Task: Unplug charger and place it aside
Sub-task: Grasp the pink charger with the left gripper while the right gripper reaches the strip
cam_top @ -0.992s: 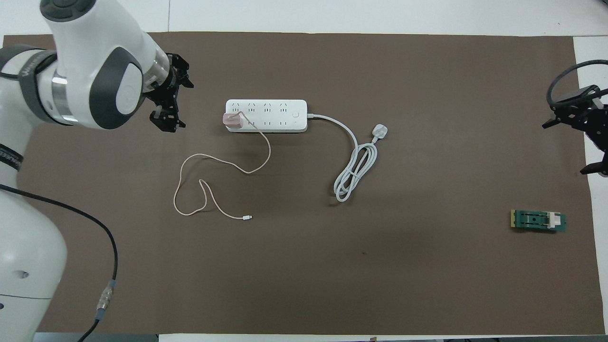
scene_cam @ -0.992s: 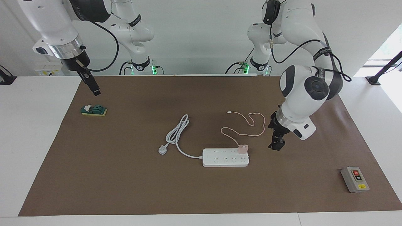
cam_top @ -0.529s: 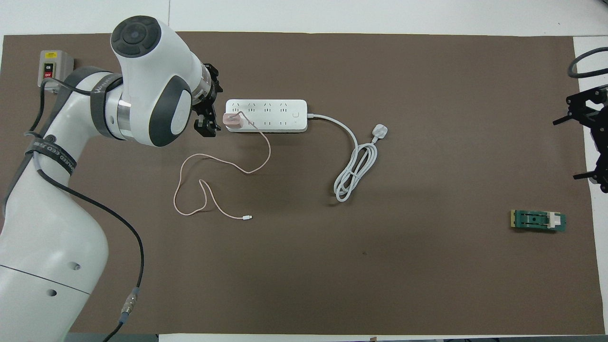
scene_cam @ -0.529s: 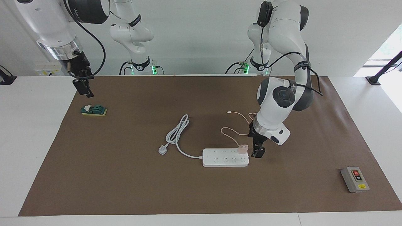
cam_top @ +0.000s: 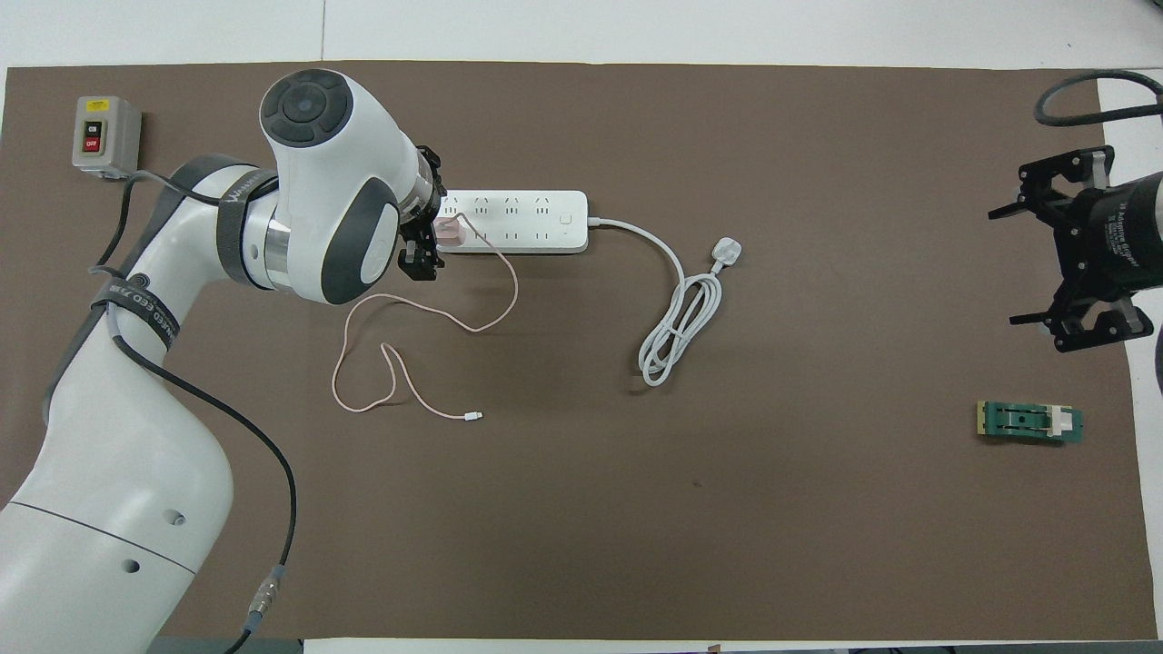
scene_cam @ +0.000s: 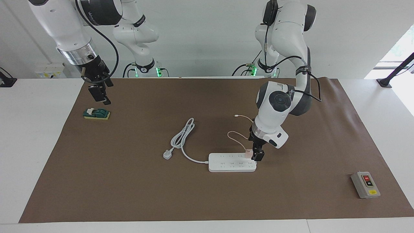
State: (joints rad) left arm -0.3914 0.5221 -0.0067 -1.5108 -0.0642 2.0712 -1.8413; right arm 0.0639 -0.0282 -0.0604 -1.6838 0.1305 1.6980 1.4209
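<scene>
Facing view: the left gripper (scene_cam: 256, 154) is at the pink cube charger (scene_cam: 248, 154), plugged into the strip's (scene_cam: 232, 162) end; I cannot tell its finger state. Overhead view: the right gripper (cam_top: 1070, 256), fingers wide, hangs over the brown mat (cam_top: 818, 509) above a green block (cam_top: 1029, 422); the thin cable (cam_top: 400, 341) loops nearer the robots

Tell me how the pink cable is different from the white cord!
The pink cable is thin; the white cord is thicker. The pink cable sprawls in loose open loops; the white cord is folded into a tidy bundle. The pink cable ends in a tiny connector, the white cord in a chunky plug. Both lie on the brown mat.
</scene>
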